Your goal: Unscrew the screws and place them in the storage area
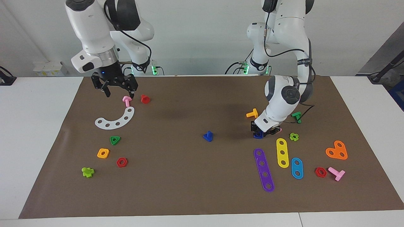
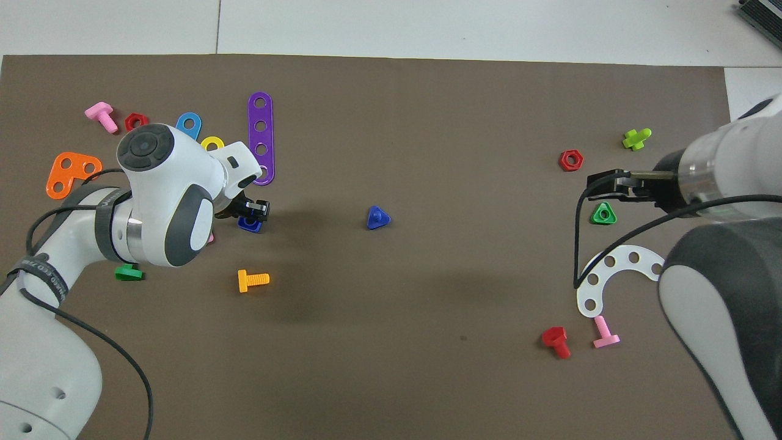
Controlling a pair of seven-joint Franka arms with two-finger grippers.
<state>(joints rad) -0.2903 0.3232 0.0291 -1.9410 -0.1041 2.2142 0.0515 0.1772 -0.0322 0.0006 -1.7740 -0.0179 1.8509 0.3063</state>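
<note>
My right gripper hangs wide open and empty above the storage area, with its one white curved strip. My left gripper is down at the one blue square nut; I cannot tell its grip. The single dark-blue screw stands mid-mat, shank upright. From overhead it reads as a triangle.

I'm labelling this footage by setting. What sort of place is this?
Most likely a robotics lab test bench: two white arms stand at a white table, a brown paper mat covers it, and plastic toy parts such as a purple strip and a white curved strip lie scattered on it.
</note>
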